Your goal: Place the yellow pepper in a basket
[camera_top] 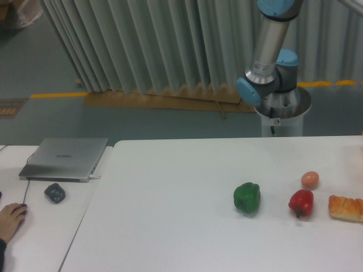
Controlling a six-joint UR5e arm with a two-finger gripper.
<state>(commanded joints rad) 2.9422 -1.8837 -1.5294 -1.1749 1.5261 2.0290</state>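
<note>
The yellow pepper is not in this picture. No yellow thing sits on the table, so I cannot tell where it is. It may be off to the right, past the edge of the view. A pepper like this is likely light, smooth and a bit slippery, with round bumps and a short stem. I think the best place to hold it is across the fat middle, with one finger on each side, and not by the stem. A soft squeeze should do, so the skin does not dent.

No basket shows either, so I cannot say what is in it.

The biggest thing here is the white table (pixel 170 226). Behind it stands the robot arm (pixel 266 56), going up out of the top of the picture. The gripper is out of view, so I cannot tell if its fingers are apart or together.

On a side table lies a grey laptop (pixel 65 158). Near the right edge lies a piece of bread (pixel 346 207). The green pepper (pixel 247 198) sits just left of the red pepper (pixel 301 202). A person's hand (pixel 10 220) rests at the left edge. Near it is a dark mouse (pixel 54 192). The smallest thing is an egg (pixel 309 179), just behind the red pepper.
</note>
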